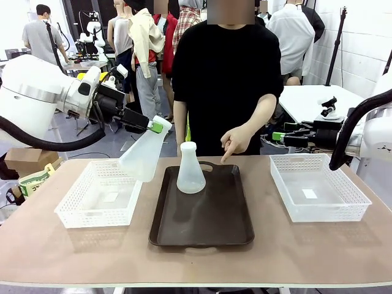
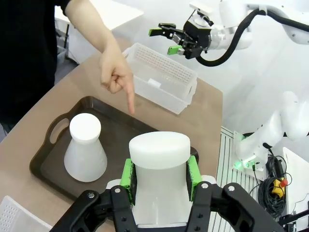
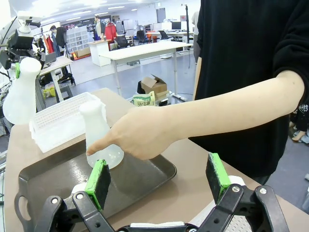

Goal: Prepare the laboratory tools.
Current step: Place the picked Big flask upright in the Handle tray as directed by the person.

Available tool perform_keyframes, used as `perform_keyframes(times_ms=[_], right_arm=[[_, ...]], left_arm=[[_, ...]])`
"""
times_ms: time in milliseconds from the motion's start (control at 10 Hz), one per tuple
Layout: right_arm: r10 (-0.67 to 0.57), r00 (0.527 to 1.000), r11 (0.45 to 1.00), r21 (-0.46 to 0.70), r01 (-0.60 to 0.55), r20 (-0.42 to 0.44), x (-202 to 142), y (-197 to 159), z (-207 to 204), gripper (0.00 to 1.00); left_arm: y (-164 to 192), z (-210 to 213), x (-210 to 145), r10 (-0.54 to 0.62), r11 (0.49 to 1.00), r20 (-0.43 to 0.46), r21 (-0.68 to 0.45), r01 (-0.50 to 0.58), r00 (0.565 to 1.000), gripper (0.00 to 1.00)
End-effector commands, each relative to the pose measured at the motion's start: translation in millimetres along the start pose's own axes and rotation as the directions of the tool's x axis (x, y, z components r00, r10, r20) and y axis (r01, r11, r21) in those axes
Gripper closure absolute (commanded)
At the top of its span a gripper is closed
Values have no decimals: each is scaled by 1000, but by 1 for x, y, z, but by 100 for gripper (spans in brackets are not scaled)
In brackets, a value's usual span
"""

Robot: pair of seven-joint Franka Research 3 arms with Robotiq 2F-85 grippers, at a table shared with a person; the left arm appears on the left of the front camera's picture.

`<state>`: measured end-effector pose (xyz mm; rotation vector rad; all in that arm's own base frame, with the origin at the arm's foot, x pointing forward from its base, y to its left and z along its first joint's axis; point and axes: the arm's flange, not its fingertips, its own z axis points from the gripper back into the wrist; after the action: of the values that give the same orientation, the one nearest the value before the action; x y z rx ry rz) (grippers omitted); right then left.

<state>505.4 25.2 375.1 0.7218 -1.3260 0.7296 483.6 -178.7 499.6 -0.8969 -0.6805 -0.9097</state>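
Two frosted-white flasks are in play. One flask (image 1: 142,158) hangs tilted above the right edge of the left basket, its neck (image 2: 159,180) clamped between the green pads of my left gripper (image 1: 158,127), which is shut on it. The other flask (image 1: 190,170) (image 2: 85,150) (image 3: 99,135) stands upright at the far end of the dark brown tray (image 1: 202,229). My right gripper (image 1: 278,136) (image 3: 158,180) hovers open and empty behind the right basket. In the right wrist view the held flask (image 3: 21,96) shows far off at the left.
The person's hand (image 1: 236,141) (image 2: 118,77) (image 3: 140,133) points a finger down at the tray's far right part, close to the standing flask. White mesh baskets sit left (image 1: 101,195) and right (image 1: 318,190) of the tray. The table's front strip is bare.
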Motion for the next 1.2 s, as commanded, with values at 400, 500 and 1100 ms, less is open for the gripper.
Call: perform_keyframes(times_ms=[400,500,1100], right_arm=[[-7,1000,1000,2,7,-16,1,0,-1,0],[-7,1000,1000,2,7,-16,1,0,-1,0],[-7,1000,1000,2,7,-16,1,0,-1,0]], left_arm=[[-9,-75,-41,-257,913,171,-278,297,951,100],[-13,-90,-46,-329,869,215,-312,384,920,100],[26,-150,-68,-410,701,433,-414,581,803,100]])
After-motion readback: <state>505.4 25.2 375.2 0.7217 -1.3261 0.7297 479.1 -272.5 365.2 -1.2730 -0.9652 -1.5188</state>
